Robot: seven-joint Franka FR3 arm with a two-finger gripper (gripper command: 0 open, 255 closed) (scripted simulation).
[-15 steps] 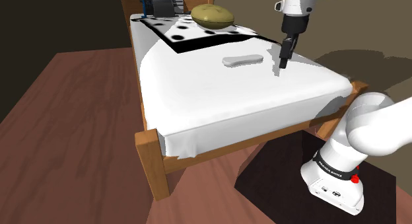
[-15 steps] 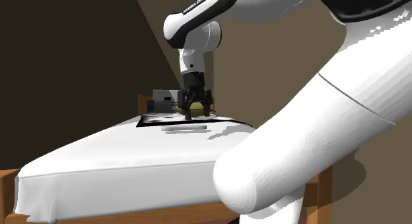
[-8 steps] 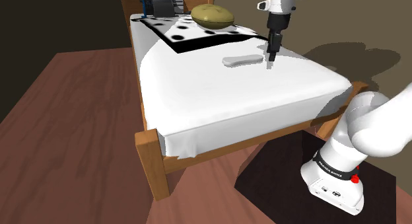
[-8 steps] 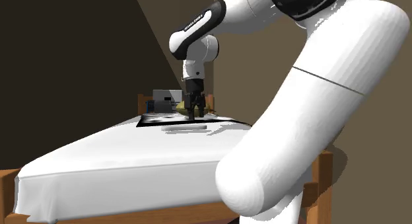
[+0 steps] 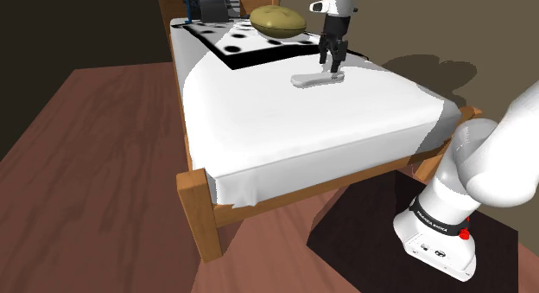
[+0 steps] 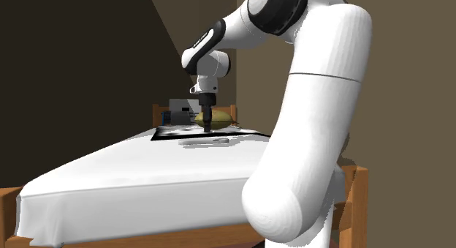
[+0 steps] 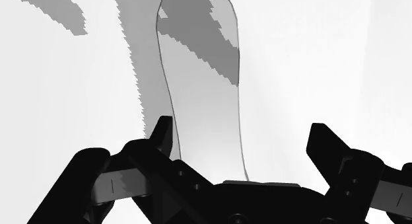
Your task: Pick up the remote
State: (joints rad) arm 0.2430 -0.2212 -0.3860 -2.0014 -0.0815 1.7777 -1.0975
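Shoulder view, upper centre-right of frame: remote (image 5: 317, 78), pale grey, lay flat on the white bed (image 5: 285, 127). Your pincer (image 5: 332, 66) pointed down over its right end. Wrist view: the pincer was spread wide, with the remote between the fingers (image 7: 162, 131), nearer one, not clasped. Status, as judged: your approach was about done; lowering, closing and lifting remained.

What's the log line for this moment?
phase: pre-grasp | fingers: open above remote | remote: flat on bed, not gripped
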